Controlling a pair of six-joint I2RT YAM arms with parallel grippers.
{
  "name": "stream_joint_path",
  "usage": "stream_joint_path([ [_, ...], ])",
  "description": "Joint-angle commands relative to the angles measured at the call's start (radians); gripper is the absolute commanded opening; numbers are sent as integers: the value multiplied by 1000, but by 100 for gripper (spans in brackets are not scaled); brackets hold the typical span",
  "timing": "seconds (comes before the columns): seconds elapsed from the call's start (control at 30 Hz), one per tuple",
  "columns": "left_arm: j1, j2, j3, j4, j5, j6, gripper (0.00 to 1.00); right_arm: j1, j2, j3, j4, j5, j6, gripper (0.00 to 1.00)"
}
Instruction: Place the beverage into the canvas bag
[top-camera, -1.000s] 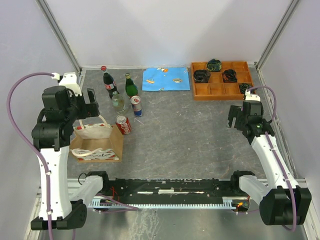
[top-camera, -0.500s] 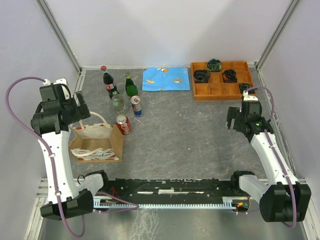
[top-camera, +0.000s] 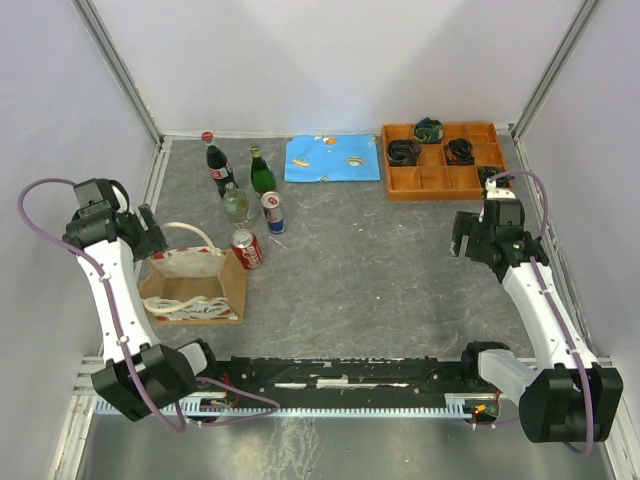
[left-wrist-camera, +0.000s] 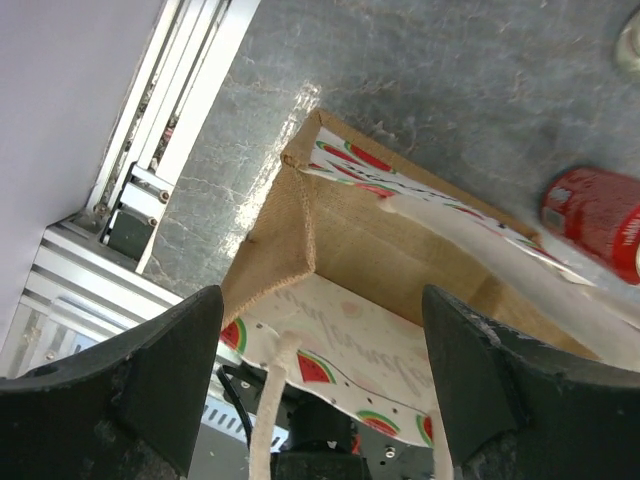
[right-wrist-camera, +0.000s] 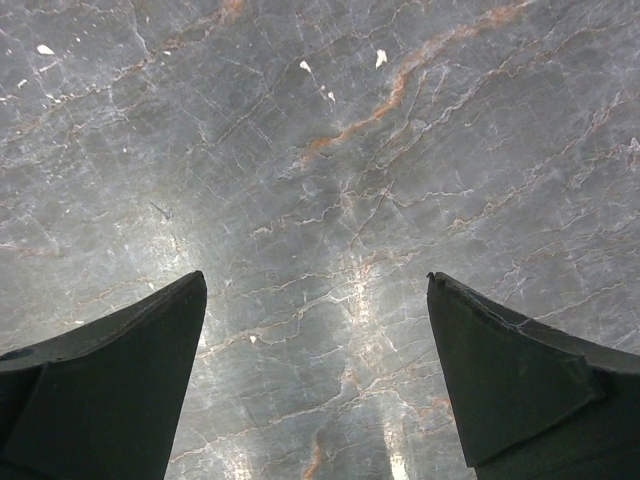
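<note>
Two grippers, both spread and empty: the left gripper (left-wrist-camera: 318, 300) hangs over the bag (top-camera: 232, 285) by the left edge, the right gripper (right-wrist-camera: 315, 280) well apart. The can (top-camera: 247, 248) lies just beside the bag, toward the right edge; the left arm is nearer.

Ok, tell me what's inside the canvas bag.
The left wrist view shows only bare brown lining inside the canvas bag; no drink. Its printed panel leaves the bottom in view. The red can lies outside, beside it.
</note>
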Motion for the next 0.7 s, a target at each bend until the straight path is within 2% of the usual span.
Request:
stream_joint_path([
  [0.0,32,12,-60,98,15,140,85,-5,14,85,-4,-7,0,99],
  [0.27,77,-32,-208,216,23,252,82,-5,20,116,-38,-2,4,99],
  [0.67,87,3,-322,275,74,388,68,-6,10,142,-77,16,23,99],
])
